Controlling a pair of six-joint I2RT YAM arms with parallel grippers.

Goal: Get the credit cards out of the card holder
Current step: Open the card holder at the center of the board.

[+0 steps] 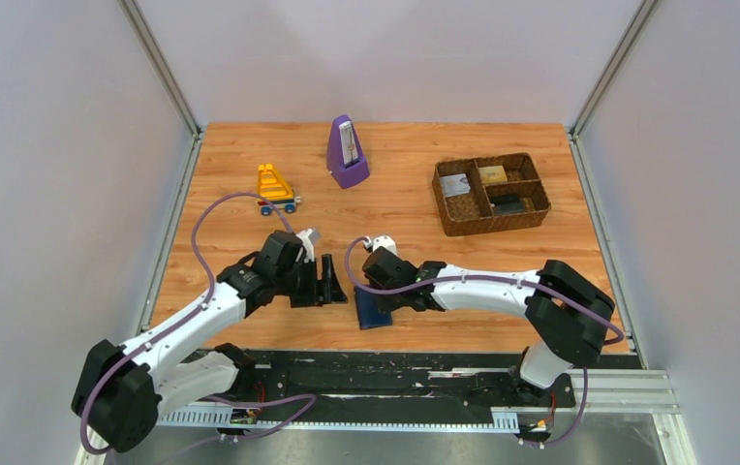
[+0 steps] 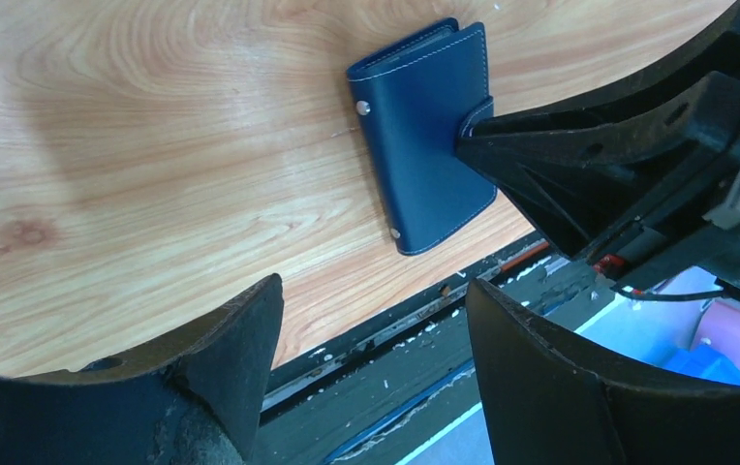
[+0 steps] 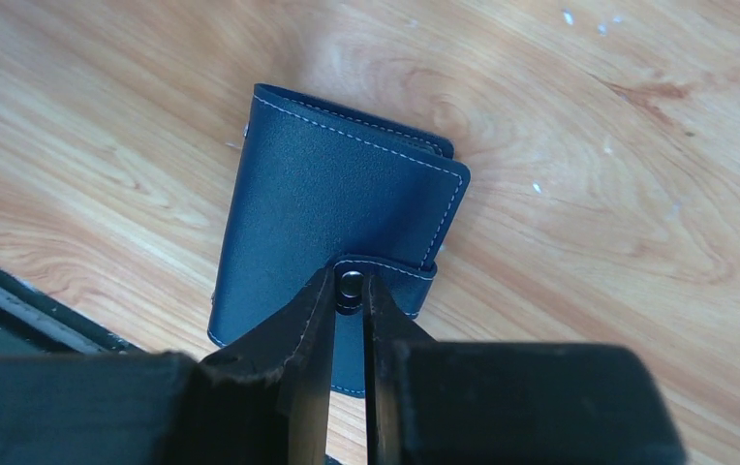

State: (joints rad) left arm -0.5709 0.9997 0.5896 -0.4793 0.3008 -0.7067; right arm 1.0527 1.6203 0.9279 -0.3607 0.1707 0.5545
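The card holder (image 3: 337, 203) is lying shut and flat on the table (image 1: 405, 194), close to its near edge and between the two arms. The right gripper (image 3: 351, 291) is pinching the snap tab (image 3: 390, 269) at the holder's side, its jaws pressed almost together on it. The left gripper (image 2: 374, 305) is hanging just beside the holder with its jaws spread wide, gripping nothing. The credit cards are not showing; presumably they are sitting inside the closed cover.

The holder is looking light, thin and leathery, so a pull on the tab is likely dragging or lifting the whole thing unless the free gripper is pinning the cover down. The tab is soft and small, a fair hold for popping the snap. The cards are probably stiff, slick and thin, best taken by an exposed edge.

A basket (image 1: 441, 199), a metronome (image 1: 347, 153) and a toy truck (image 1: 276, 189) are standing well apart towards the far side, blocking nothing; only the two grippers are crowding each other over the holder
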